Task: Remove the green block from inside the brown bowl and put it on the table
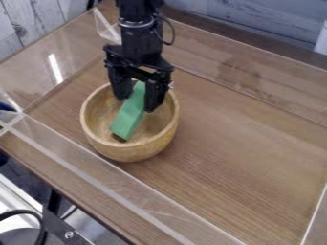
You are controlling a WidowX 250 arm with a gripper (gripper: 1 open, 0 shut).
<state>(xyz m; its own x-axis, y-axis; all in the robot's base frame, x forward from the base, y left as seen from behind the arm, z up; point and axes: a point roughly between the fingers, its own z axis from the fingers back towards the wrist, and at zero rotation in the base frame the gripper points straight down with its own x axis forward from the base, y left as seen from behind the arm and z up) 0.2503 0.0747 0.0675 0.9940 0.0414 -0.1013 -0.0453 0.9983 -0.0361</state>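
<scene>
Near the back-left part of the tabletop (243,144), the brown bowl (130,142) sat upright, round and thick-walled, with pale wood grain showing along its rim. Inside it lay the green block (129,117), a long flat bar of plain matte green. The block was tilted: its lower end rested down in the bowl towards the near side, while its upper end leaned up against the far wall and reached about to the rim.

Directly above the far half of the bowl hung the black arm, pointing straight down. Its fingers (153,93) were spread wide apart, one on each side of the raised upper end of the block, dipping just inside the bowl's rim. The upper end of the block stood between them, but the fingers had not closed on it; a gap showed at most on the left side, and whether either finger brushed the block could not be told.

Around the tabletop ran clear acrylic walls (76,187), the nearest one crossing the foreground at an angle just in front of the bowl. The brown wood-grain surface to the right of the bowl carried faint reflections.
</scene>
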